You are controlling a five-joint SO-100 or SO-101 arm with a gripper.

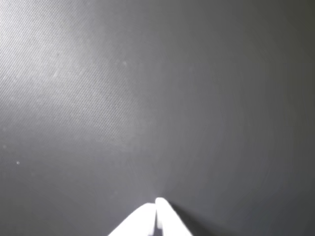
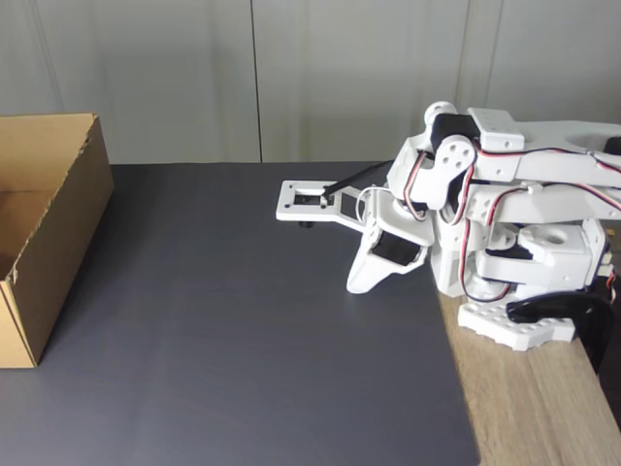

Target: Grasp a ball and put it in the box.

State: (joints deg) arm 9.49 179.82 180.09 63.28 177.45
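Observation:
The brown cardboard box [image 2: 58, 223] stands open-topped at the left edge of the fixed view, on the dark mat. The ball is out of view. The white arm sits folded over its base at the right, far from the box. Its gripper [image 2: 357, 286] points nearly level over the mat with the fingers closed together. In the wrist view the two white fingertips [image 1: 147, 219] of the gripper [image 1: 157, 201] meet at the bottom edge, with nothing between them and only bare mat ahead.
A dark grey mat [image 2: 243, 340] covers most of the table. Bare wood [image 2: 534, 408] shows at the right, where the arm's base [image 2: 529, 262] is fixed. A white bracket plate [image 2: 310, 204] sticks out leftward from the arm. A pale wall runs behind.

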